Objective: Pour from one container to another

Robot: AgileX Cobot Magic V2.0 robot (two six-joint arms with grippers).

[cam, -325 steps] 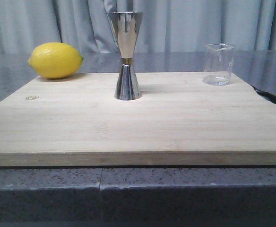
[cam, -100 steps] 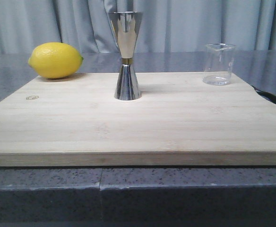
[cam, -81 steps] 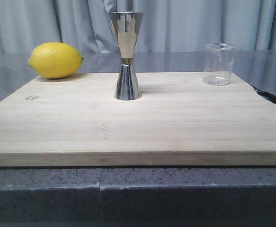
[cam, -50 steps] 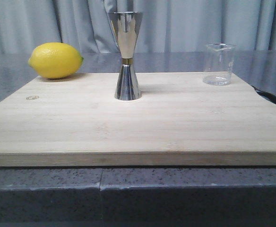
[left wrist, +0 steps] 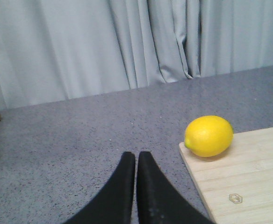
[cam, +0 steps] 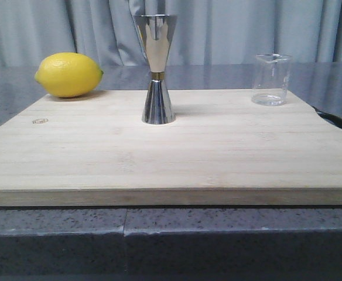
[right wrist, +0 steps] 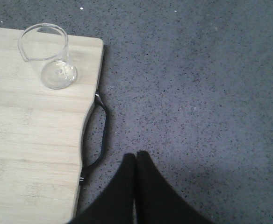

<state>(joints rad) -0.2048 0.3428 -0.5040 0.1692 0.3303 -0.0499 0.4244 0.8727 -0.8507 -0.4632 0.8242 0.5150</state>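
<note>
The glass beaker (cam: 271,79) I must pour from stands upright at the far right corner of the wooden board (cam: 171,152), its pouring lip turned toward the jigger. I judge it light, thin-walled and slick, so it wants a gentle, even squeeze around the middle of its wall, below the rim and clear of the lip; too hard a pinch could crack it, too soft and it could slide when tipped. Whether it holds any liquid I cannot tell; it looks nearly empty.

The steel jigger (cam: 156,69) stands upright near the middle of the board, well apart from the beaker. Its narrow waist and small foot make me think it would topple at a knock, so the pour should come from above without touching its rim.

A lemon (cam: 69,74) lies at the board's far left corner, out of the way.

My right gripper (right wrist: 136,156) hovers over the grey desk (right wrist: 197,93) beside the board's dark handle (right wrist: 99,135), jaws closed on nothing. My left gripper (left wrist: 136,156) is likewise shut and empty, off the board near the lemon.
</note>
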